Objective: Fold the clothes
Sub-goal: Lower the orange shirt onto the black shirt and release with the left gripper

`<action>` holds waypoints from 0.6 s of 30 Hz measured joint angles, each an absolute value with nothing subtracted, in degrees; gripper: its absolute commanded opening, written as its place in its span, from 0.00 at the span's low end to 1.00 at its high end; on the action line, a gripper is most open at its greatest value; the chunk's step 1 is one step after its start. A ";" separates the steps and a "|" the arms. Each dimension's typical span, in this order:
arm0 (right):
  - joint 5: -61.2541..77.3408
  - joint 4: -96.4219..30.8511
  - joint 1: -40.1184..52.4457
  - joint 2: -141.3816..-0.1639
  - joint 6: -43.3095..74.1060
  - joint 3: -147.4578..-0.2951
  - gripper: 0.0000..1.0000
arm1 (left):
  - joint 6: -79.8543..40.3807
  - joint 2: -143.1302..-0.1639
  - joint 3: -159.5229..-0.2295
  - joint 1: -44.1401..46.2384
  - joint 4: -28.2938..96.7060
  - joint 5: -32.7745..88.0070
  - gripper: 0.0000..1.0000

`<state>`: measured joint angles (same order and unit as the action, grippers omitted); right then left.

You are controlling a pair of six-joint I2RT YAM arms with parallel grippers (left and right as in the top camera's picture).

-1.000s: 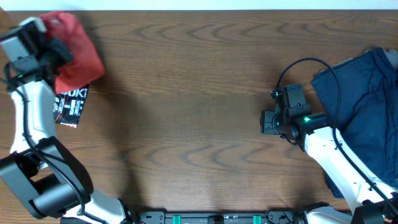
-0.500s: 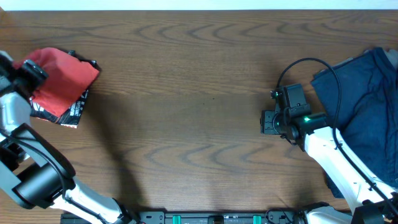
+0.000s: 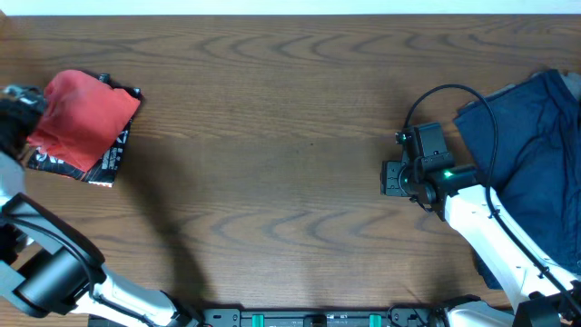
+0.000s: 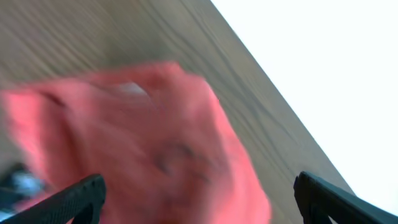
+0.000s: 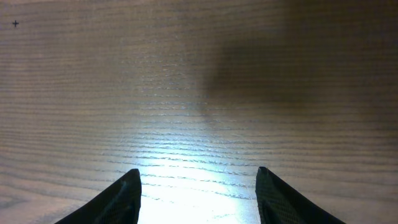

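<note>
The coral-red T-shirt (image 3: pixel 86 116) lies bunched in a rough fold at the table's far left, on top of a small black graphic-print tee (image 3: pixel 111 153). My left gripper (image 3: pixel 20 118) is at the shirt's left edge. In the left wrist view the blurred red shirt (image 4: pixel 143 143) lies under the left gripper (image 4: pixel 199 200), whose jaws are open wide and hold nothing. A plain navy-blue garment (image 3: pixel 536 173) is heaped at the right edge. My right gripper (image 3: pixel 392 179) hovers left of it. The right wrist view shows it (image 5: pixel 198 194) open over bare wood.
The wooden table (image 3: pixel 290 109) runs between the two piles. A black cable (image 3: pixel 445 91) loops above the right arm. The table's far edge (image 4: pixel 280 124) meets a white wall just behind the red shirt.
The left gripper opened and let go of the red shirt, which dropped onto the black tee. The left arm drew back to the left. The right arm stayed put.
</note>
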<state>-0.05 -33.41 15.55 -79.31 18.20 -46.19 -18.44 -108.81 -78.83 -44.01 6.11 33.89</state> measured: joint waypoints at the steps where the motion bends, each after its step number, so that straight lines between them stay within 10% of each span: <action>1: -0.08 -33.67 15.55 -79.31 18.20 -46.19 0.58 | -18.46 -108.81 -78.83 -43.29 7.27 34.11 0.93; 18: -0.34 -35.46 15.53 -79.31 18.20 -46.19 0.58 | -19.77 -108.81 -78.83 -39.48 13.50 23.42 0.99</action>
